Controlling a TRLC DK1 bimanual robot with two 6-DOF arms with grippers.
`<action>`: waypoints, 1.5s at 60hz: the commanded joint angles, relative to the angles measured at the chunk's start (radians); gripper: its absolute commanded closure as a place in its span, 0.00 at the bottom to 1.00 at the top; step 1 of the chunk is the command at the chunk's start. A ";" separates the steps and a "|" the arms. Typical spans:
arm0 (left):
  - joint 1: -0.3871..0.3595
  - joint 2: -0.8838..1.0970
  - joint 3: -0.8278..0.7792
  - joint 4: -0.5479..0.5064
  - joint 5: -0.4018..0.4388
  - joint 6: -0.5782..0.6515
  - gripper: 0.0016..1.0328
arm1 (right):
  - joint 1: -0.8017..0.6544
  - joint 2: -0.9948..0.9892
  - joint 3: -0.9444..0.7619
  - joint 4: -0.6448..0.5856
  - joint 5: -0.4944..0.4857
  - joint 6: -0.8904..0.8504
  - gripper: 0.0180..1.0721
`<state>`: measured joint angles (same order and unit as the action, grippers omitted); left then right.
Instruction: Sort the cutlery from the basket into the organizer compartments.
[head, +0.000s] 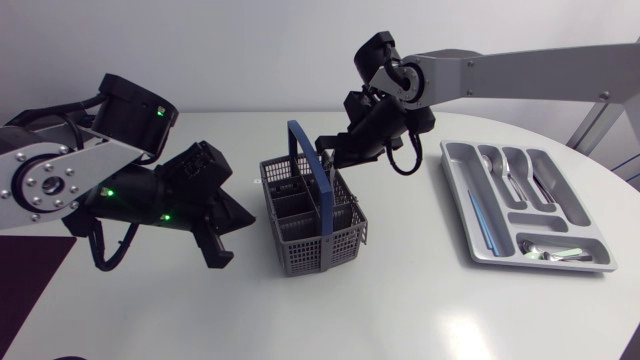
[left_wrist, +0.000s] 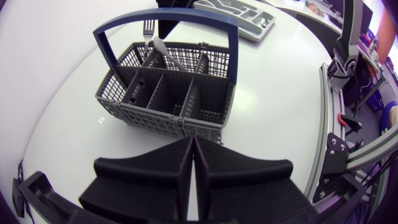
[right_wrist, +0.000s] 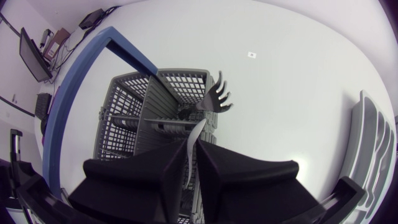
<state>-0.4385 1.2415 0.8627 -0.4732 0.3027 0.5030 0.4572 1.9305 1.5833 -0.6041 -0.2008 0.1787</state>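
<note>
A spoon (right_wrist: 213, 101) is at the fingertips of the right pincer (right_wrist: 193, 154), the fingers nearly closed on it and a fork's tines at the rim of the grey basket (head: 310, 228). The basket stands mid-tabletop (head: 400, 300), its blue handle (head: 310, 150) upright. Just beside it, on the opposite side, hovers the left pincer (left_wrist: 191, 148), fingers pressed together and holding nothing. The silver organizer (head: 462, 190), well apart on the right arm's side, holds cutlery (head: 512, 178) in several compartments.

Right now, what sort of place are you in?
Likely a robotics lab bench staged as a kitchen chore: white table, grey plastic mesh cutlery basket with blue handle, silver-grey compartmented organizer tray holding cutlery. The right gripper has its jaws on a silver metal spoon at the basket.
</note>
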 joint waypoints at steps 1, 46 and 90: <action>0.006 -0.005 -0.014 -0.008 0.009 0.026 0.97 | 0.006 -0.028 -0.026 0.003 0.011 -0.013 0.87; 0.009 -0.013 -0.017 -0.018 0.009 0.029 0.97 | 0.001 0.085 0.092 -0.042 -0.015 0.024 0.75; 0.012 -0.016 -0.024 -0.016 0.010 0.034 0.97 | -0.040 0.025 0.024 -0.023 -0.017 0.031 0.75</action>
<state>-0.4328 1.2366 0.8627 -0.4805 0.3031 0.5213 0.4278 1.9747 1.6371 -0.6254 -0.2211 0.1837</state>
